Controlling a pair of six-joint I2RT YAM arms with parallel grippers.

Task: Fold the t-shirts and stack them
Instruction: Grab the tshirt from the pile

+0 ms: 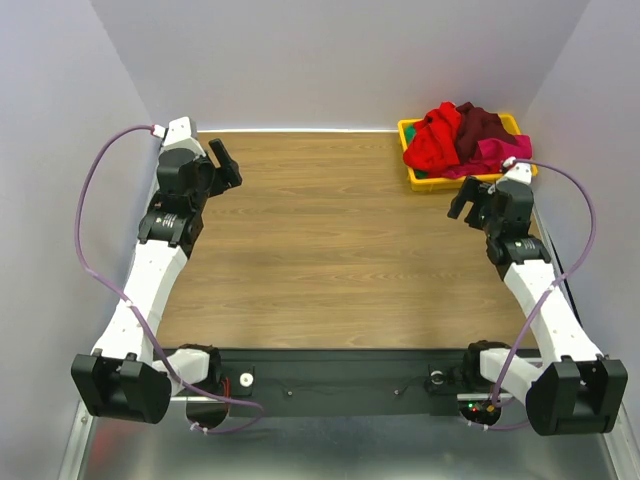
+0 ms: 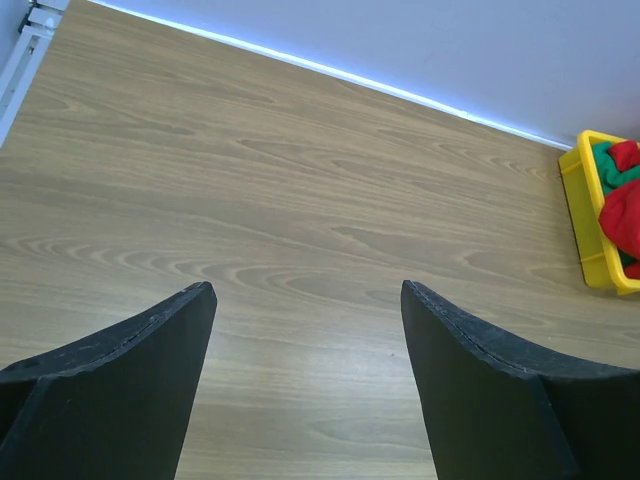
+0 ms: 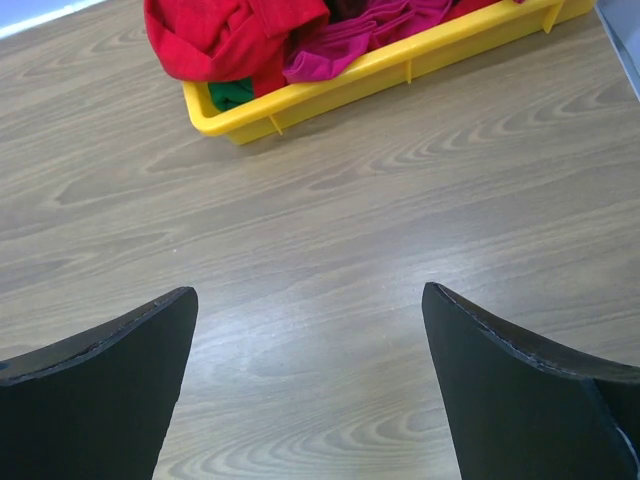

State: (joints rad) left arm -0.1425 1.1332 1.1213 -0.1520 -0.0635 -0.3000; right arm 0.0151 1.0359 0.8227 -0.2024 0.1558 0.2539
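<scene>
The t-shirts lie crumpled in a yellow tray (image 1: 407,129) at the table's back right corner. The bright red shirt (image 1: 434,138) is on top at the left, the dark maroon one (image 1: 484,125) behind it, the magenta-pink one (image 1: 492,154) at the front right, and a bit of the green one (image 1: 421,172) shows low at the left. In the right wrist view I see the red shirt (image 3: 215,35), pink shirt (image 3: 345,40) and green shirt (image 3: 232,94). My right gripper (image 1: 462,203) is open and empty, just in front of the tray. My left gripper (image 1: 228,162) is open and empty at the back left.
The wooden table (image 1: 330,250) is enclosed by pale walls on three sides. The tray's yellow rim (image 3: 330,88) faces the right gripper (image 3: 310,300). In the left wrist view the tray (image 2: 590,215) sits far right, beyond the left gripper (image 2: 308,290).
</scene>
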